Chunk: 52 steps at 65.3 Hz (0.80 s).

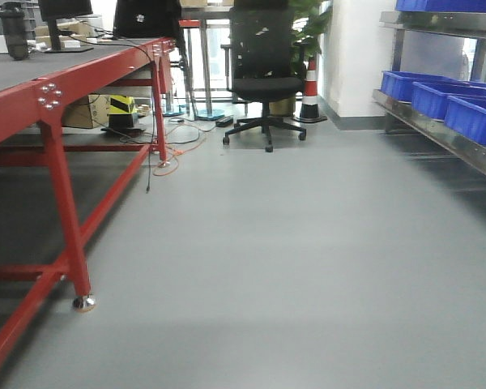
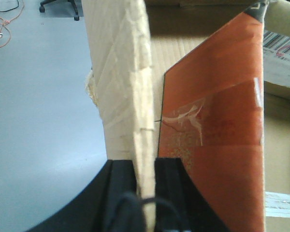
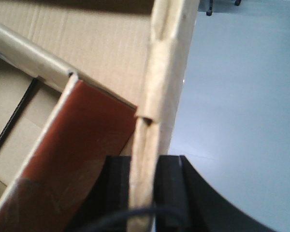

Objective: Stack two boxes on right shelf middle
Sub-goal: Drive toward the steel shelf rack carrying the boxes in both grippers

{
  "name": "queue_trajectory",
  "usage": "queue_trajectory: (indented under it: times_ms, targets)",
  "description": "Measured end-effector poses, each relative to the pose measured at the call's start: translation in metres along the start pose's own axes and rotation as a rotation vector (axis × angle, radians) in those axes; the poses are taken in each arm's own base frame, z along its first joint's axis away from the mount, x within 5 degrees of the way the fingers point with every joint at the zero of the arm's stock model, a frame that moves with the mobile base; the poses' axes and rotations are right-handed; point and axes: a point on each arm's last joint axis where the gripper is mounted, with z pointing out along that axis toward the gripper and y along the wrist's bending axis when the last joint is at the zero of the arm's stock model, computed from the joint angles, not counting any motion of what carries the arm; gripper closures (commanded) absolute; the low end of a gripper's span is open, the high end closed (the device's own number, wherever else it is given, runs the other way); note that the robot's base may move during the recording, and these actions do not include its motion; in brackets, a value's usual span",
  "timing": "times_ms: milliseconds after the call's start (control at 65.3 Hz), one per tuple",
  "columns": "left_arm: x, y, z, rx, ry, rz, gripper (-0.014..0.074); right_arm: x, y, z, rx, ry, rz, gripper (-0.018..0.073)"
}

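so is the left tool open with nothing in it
No, the left tool is shut on the upright cardboard wall of the box, which runs straight between its two black fingers.

Carton flap point(image 2: 128, 72) between left fingers point(image 2: 170, 186)

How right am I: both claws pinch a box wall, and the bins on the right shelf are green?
The bins on the shelf are blue, not green, as the front view shows. The left claw and right claw do each pinch a box wall.
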Motion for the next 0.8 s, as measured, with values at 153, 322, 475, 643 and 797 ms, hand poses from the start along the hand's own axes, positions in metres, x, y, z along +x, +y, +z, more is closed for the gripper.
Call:
queue_trajectory:
  times_ms: [153,322,475,643,797]
  targets:
    - [0.0000,0.0000,0.0000,0.000,0.000,0.000,0.0708,0.0000,0.0000,0.0000,0.000,0.000,0.000,0.0712]
    - [0.0000,0.0000,0.0000,0.000,0.000,0.000,0.0708,0.0000,0.0000,0.0000,0.000,0.000,0.000,0.0712]
    - [0.0000,0.0000,0.0000,0.000,0.000,0.000,0.0708,0.0000,0.0000,0.0000,0.000,0.000,0.000,0.0712]
    - [-0.0002,0.0000,0.0000,0.000,-0.002,0.000,0.0708,0.0000,0.0000,0.0000,0.000,0.000,0.000,0.0712]
    - [-0.0002,0.0000,0.0000,0.000,-0.002,0.000,0.0708,0.0000,0.0000,0.0000,0.000,0.000,0.000,0.0712]
